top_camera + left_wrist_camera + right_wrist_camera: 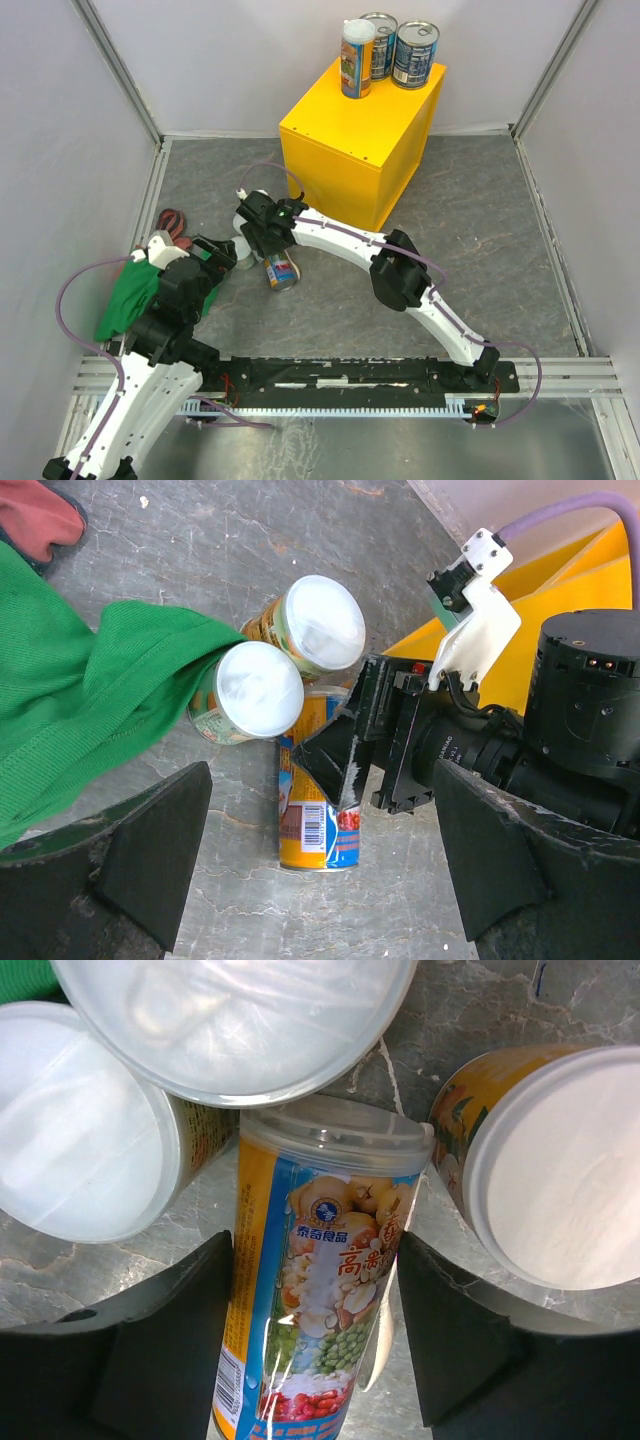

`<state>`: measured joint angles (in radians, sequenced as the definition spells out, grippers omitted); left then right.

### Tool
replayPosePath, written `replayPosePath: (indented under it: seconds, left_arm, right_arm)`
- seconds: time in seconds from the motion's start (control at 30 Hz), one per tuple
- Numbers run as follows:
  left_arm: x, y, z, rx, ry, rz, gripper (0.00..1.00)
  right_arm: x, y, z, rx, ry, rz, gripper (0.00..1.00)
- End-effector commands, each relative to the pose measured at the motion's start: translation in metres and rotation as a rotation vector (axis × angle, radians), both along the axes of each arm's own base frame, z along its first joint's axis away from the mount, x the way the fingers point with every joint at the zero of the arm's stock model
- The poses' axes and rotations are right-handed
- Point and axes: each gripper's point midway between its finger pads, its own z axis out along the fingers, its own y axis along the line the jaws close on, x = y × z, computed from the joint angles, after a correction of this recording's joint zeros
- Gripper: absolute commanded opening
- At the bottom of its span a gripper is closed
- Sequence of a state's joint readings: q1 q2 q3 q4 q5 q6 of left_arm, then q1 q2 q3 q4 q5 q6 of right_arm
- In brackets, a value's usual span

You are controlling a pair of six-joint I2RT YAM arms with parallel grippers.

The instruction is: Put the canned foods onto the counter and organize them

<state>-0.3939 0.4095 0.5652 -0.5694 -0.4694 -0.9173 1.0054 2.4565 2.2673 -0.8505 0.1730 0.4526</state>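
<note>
Nearest, left gripper spread wide, empty, ribbed green cloth alongside, right gripper straddling glossy slim can lying on floor, grip unconfirmed, Chinese lettering, barcode, three short pale-lidded cans at its lid end, smooth yellow counter beyond bearing two blue-labelled cans, one upright slim can.

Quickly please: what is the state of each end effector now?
Left end effector: open, holding nothing.
Right end effector: closed on the lying tall can.
</note>
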Motion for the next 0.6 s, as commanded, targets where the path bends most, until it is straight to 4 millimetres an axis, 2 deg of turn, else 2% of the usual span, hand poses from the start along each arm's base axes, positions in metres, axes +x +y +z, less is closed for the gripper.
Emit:
replayPosePath:
  seconds: [0.0, 0.17, 0.3, 0.33, 0.57]
  left_arm:
    - [0.004, 0.002, 0.009, -0.032, -0.042, 0.029, 0.96]
    - [0.004, 0.001, 0.01, -0.039, -0.044, 0.027, 0.96]
    - [0.005, 0.001, 0.01, -0.042, -0.046, 0.026, 0.96]
    - [0.005, 0.001, 0.011, -0.042, -0.048, 0.027, 0.96]
    - [0.009, -0.003, 0.013, -0.053, -0.055, 0.02, 0.96]
  right_arm:
    - [0.006, -0.003, 0.003, -0.014, -0.031, 0.002, 0.63]
    - [0.003, -0.007, 0.011, -0.01, -0.042, 0.016, 0.5]
    - [-0.002, -0.01, 0.03, 0.015, -0.078, 0.037, 0.41]
    - [-0.003, -0.011, 0.04, 0.031, -0.091, 0.042, 0.39]
    - [-0.014, -0.02, 0.061, 0.084, -0.117, 0.075, 0.34]
